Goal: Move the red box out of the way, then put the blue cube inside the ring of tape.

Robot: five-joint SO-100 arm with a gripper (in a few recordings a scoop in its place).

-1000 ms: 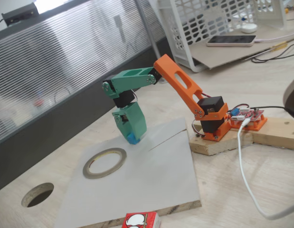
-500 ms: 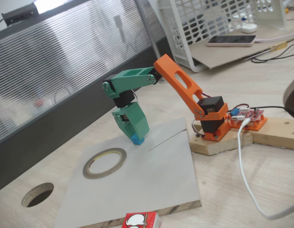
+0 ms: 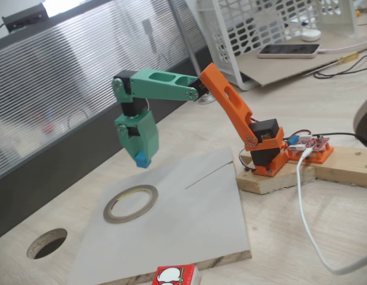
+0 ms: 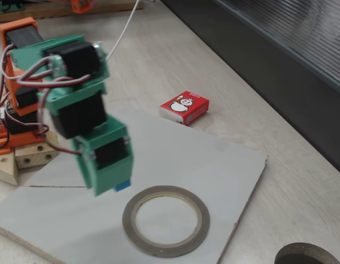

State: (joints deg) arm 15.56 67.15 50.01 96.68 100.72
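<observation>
My green gripper (image 3: pixel 141 159) (image 4: pixel 118 188) hangs in the air, shut on the blue cube (image 3: pixel 142 160) (image 4: pixel 122 186), which peeks out at its tip. In both fixed views it is above the grey board (image 3: pixel 195 219) (image 4: pixel 214 165), a little short of the ring of tape (image 3: pixel 130 203) (image 4: pixel 165 220), which lies flat with a hollow centre. The red box (image 3: pixel 176 276) (image 4: pixel 184 107) lies off the board on the wooden table, apart from the ring.
A round hole (image 3: pixel 47 243) (image 4: pixel 306 258) is cut in the tabletop beyond the board. The orange arm base (image 3: pixel 268 155) stands on a wooden block with a red circuit board (image 3: pixel 309 145) and a white cable (image 3: pixel 305 208). A white basket (image 3: pixel 260 29) and phone (image 3: pixel 288 51) sit behind.
The gripper has lifted off the board with the blue cube and swung left toward the ring of tape. The ring and red box have stayed put.
</observation>
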